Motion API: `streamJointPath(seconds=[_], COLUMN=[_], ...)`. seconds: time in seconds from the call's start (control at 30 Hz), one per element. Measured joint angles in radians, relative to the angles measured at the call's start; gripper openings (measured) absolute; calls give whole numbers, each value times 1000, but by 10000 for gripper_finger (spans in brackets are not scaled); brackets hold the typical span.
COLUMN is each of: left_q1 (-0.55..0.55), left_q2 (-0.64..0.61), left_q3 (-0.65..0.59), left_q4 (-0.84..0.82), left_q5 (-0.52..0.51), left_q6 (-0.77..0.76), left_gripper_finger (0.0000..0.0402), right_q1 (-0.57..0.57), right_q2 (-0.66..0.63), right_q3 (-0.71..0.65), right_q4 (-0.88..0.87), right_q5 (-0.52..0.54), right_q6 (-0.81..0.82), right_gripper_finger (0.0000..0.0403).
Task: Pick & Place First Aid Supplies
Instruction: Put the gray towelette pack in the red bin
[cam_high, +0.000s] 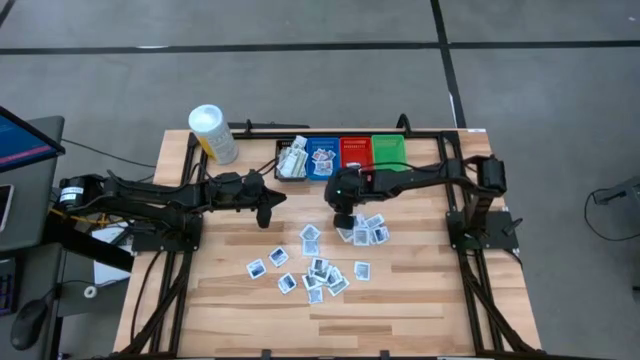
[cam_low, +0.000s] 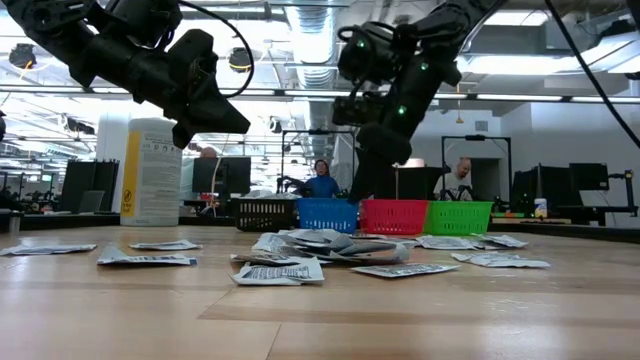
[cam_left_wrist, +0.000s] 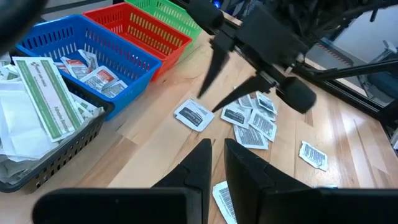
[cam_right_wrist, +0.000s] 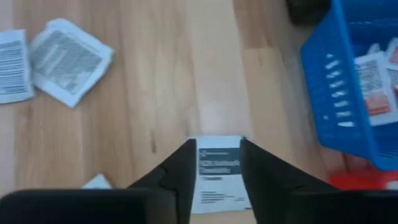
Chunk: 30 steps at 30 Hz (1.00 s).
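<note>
The first aid supplies are small flat white packets scattered over the wooden table (cam_high: 420, 300), most in a loose group (cam_high: 320, 272) at mid-table and a cluster (cam_high: 367, 232) to its right. My right gripper (cam_left_wrist: 227, 87) hovers open above the table, near the blue bin (cam_high: 322, 155). One packet with a dark header (cam_right_wrist: 219, 168) shows in the gap between its fingers, apparently lying flat on the wood below. My left gripper (cam_left_wrist: 217, 168) hangs above the table's left half, shut and holding nothing.
Four bins stand in a row at the far edge: black (cam_high: 292, 158) with larger white packs, blue with packets, red (cam_high: 355, 152), green (cam_high: 389, 150). A white tub with a yellow label (cam_high: 213, 133) stands far left. People sit in the room behind (cam_low: 322, 178).
</note>
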Motion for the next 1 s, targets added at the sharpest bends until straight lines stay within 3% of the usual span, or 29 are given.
streamJointPath(seconds=[0.23,0.6,0.73,1.0], left_q1=[0,-2,-2,-2], left_q2=[0,1,1,2], left_q3=[0,0,-1,-1], left_q4=[0,-13,-16,-16], left_q5=[0,0,0,0], left_q6=[0,0,0,0], left_gripper_finger=[43,43,43,43], right_q1=[-38,-37,-25,-8], right_q2=[68,180,189,187], right_q3=[0,5,5,3], right_q4=[-4,37,32,39], right_q5=[-124,-123,-123,-117], right_q6=[-25,3,16,28], right_gripper_finger=[155,140,114,18])
